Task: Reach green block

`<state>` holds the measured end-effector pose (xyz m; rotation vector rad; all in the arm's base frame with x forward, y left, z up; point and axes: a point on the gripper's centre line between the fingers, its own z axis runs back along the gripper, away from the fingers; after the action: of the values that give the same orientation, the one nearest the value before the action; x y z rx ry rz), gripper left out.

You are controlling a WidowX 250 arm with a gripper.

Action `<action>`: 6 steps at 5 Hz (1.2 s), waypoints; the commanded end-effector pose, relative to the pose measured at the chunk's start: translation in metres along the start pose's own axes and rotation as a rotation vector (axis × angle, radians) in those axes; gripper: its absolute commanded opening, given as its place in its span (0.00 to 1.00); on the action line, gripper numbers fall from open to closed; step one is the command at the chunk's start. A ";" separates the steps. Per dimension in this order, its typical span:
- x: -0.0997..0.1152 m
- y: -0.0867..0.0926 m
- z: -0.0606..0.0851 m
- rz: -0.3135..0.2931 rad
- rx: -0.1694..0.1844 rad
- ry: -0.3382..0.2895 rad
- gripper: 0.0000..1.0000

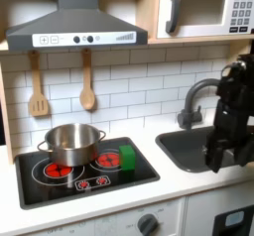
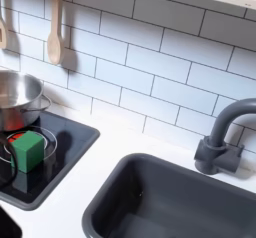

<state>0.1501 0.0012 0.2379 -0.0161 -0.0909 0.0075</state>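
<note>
In the first exterior view, bare counter point(image 1: 159, 176) lies open between the sink point(image 1: 193, 149) and the green block point(image 1: 127, 157). The steel pot point(image 1: 69, 143) crowds the block's left; the faucet point(image 1: 198, 99) rises behind the sink.

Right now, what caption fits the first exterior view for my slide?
Robot arm's tool over the toy sink, green block waiting beside the steel pot.

Green block point(image 1: 127, 157) point(image 2: 28, 150) upright on stove burner point(image 1: 111, 162)
</note>
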 end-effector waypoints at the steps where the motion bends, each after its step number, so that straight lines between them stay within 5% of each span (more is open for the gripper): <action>1: 0.028 0.024 -0.004 -0.005 0.019 -0.014 1.00; 6: 0.096 0.045 -0.020 -0.032 0.029 -0.046 1.00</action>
<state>0.2475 0.0480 0.2258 0.0092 -0.1392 -0.0108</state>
